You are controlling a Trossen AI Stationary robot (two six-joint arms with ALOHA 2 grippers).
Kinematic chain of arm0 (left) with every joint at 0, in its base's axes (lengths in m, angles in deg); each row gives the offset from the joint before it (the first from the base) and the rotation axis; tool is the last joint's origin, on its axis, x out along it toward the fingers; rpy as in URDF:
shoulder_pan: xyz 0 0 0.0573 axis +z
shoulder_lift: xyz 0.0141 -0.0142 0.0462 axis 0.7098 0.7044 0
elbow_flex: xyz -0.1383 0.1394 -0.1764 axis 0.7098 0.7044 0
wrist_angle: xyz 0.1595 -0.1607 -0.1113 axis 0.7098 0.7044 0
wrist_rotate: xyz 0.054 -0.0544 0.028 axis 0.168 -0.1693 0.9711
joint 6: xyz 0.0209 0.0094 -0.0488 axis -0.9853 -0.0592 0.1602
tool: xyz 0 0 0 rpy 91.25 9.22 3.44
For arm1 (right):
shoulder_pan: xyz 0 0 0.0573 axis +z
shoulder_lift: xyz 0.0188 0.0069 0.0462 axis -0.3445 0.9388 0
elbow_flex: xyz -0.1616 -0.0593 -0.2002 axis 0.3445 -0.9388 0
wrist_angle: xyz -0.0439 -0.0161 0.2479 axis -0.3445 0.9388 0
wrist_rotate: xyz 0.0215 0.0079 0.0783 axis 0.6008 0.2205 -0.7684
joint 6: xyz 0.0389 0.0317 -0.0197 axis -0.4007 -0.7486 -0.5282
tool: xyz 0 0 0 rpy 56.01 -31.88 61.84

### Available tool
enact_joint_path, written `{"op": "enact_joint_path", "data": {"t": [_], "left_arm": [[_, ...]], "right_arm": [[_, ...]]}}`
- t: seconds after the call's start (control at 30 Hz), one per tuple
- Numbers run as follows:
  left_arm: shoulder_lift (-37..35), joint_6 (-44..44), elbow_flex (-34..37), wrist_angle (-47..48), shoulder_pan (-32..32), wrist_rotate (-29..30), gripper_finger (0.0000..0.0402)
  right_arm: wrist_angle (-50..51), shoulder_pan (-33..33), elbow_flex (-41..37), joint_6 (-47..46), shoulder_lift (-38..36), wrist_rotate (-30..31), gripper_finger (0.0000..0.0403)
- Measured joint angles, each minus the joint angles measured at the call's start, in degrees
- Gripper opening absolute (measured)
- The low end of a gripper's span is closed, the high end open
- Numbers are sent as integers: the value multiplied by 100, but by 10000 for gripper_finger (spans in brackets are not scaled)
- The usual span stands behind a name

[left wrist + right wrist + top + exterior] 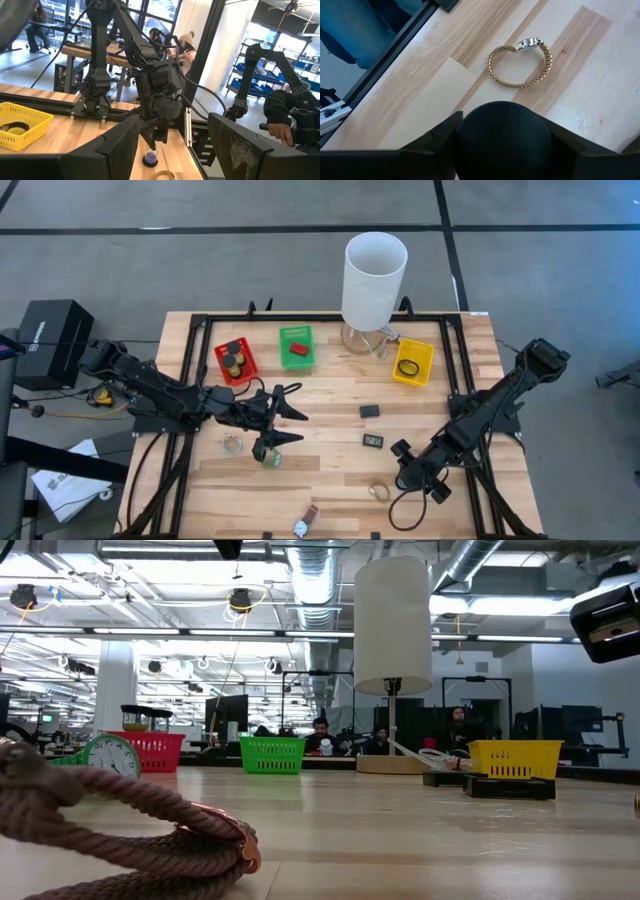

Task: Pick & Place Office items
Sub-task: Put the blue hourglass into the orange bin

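We see the right gripper (418, 475) low over the near right of the table (330, 395), clamped around an hourglass. A gold wristwatch (521, 64) lies on the wood just beside it. The left gripper (283, 423) hovers at centre-left with fingers spread wide, empty, a green clock just beneath it and a clear disc (232, 444) near. Two small black blocks (370, 411) sit mid-table. Far side: red bin (236, 362) with cylinders, green bin (296, 346) with a red block (298, 349), yellow bin (413, 361) with a ring (407, 367).
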Motion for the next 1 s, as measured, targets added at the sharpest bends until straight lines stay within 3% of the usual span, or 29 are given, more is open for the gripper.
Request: {"op": "enact_joint_path", "data": {"t": [0.27, 0.43, 1.0], "left_arm": [[0, 0, 0, -4, -1, -1, 231], [0, -2, 0, -11, -1, -1, 231], [1, 0, 0, -17, -1, 0, 231]], "right_arm": [[2, 0, 0, 11, 0, -2, 212], [-11, -33, 0, 46, 0, -4, 193], [-13, -153, 0, 46, 0, -9, 193]]}}
